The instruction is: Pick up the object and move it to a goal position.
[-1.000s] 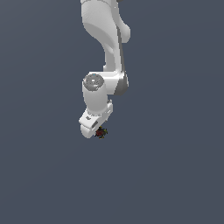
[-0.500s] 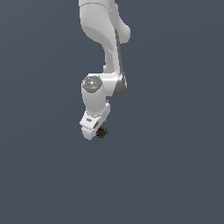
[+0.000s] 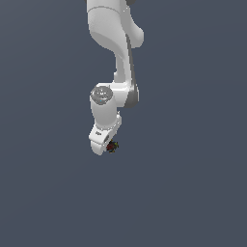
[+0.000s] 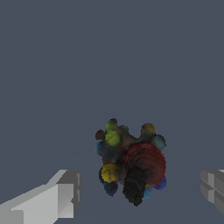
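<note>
The object (image 4: 131, 159) is a small dark lumpy clump with red, yellow, blue and black bumps. In the wrist view it lies between my two grey fingers (image 4: 65, 192), with a clear gap on each side. My gripper (image 4: 140, 190) is open and touches nothing. In the exterior view the object (image 3: 113, 146) shows as a tiny speck right beside the lower end of the white hand, and my gripper (image 3: 107, 146) is around it with the fingers mostly hidden by the hand. I cannot tell whether the object rests on the surface.
The white arm (image 3: 116, 43) comes down from the top of the exterior view. A plain grey-blue surface (image 3: 193, 183) fills the rest. No goal marker or other object shows.
</note>
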### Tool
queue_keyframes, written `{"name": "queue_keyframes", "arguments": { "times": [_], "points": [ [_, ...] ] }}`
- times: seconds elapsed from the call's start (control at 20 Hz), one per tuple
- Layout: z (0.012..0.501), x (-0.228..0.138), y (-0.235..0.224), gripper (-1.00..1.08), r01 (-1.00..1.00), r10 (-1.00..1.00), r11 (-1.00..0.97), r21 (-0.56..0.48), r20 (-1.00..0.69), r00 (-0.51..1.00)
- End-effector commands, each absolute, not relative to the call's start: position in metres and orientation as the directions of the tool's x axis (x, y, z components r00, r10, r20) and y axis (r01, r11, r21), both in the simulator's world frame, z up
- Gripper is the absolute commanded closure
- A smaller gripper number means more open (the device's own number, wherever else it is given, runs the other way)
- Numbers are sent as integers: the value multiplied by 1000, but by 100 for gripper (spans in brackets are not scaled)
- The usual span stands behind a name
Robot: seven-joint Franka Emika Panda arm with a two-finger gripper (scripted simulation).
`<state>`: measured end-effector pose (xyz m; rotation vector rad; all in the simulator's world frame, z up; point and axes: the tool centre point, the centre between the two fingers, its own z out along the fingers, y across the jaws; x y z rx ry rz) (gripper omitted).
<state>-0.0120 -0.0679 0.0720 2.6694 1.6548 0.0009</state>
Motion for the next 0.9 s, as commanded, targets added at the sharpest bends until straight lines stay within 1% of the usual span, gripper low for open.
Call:
{"name": "queue_keyframes", "arguments": {
  "times": [0.0, 0.25, 0.5, 0.55, 0.85],
  "points": [
    [62, -13, -68, -92, 896, 896, -444, 0, 0, 444],
    [37, -13, -68, -92, 897, 897, -442, 0, 0, 442],
    [30, -12, -68, -92, 897, 897, -441, 0, 0, 441],
    [30, -12, -68, 108, 897, 897, -441, 0, 0, 441],
    [30, -12, -68, 108, 897, 897, -441, 0, 0, 441]
  ]
}}
